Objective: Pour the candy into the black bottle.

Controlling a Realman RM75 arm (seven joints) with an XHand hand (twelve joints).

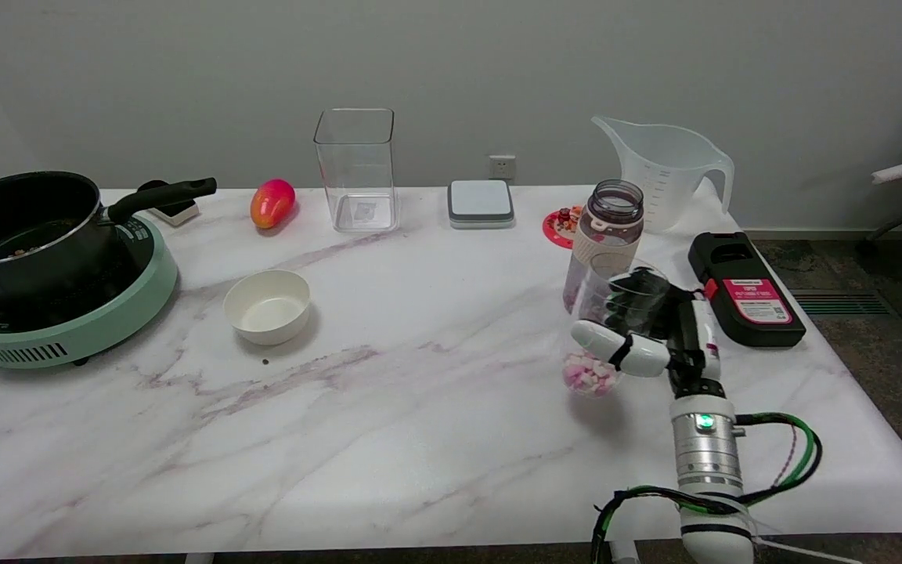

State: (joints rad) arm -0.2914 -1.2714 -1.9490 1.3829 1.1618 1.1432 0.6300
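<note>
A clear cup (604, 329) with pink and white candy (590, 374) in its bottom is gripped by the right hand (654, 333), whose fingers are wrapped around the cup's side. The cup is held upright at the right of the table (388, 439). Just beyond it, on the far side, the dark open-topped bottle (607, 235) is seen standing, near a measuring jug (666, 172).

My right arm (708, 462) reaches up from the lower right; its hand (649, 333) is raised. Fingers (615, 345) curl around a clear cup (607, 329).
</note>
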